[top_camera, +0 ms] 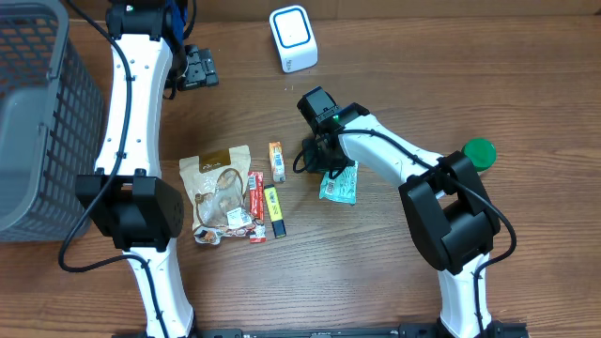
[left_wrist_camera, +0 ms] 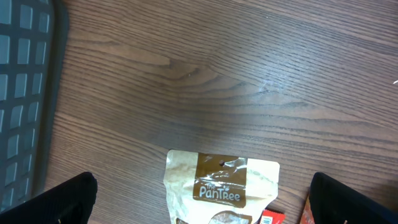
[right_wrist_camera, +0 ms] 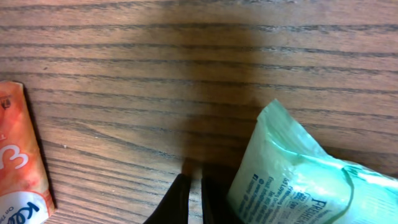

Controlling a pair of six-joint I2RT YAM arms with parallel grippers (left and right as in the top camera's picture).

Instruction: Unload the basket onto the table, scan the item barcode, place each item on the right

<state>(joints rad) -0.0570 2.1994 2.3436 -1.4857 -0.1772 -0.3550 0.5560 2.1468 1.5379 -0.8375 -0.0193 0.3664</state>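
Right wrist view: right claw (right_wrist_camera: 194,198), nearly closed and empty, stands beside the pale green plastic packet (right_wrist_camera: 298,180); pickup seems in hand, needing wider jaws next. Left claw (left_wrist_camera: 205,205) is wide open.

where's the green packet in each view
Overhead: the green packet lies just right of centre.
Left wrist: not in it.
Right wrist: the green packet is at the lower right, beside the right gripper.
Shared landmark: the orange packet, left of the green one overhead, sits at the left edge of the right wrist view.
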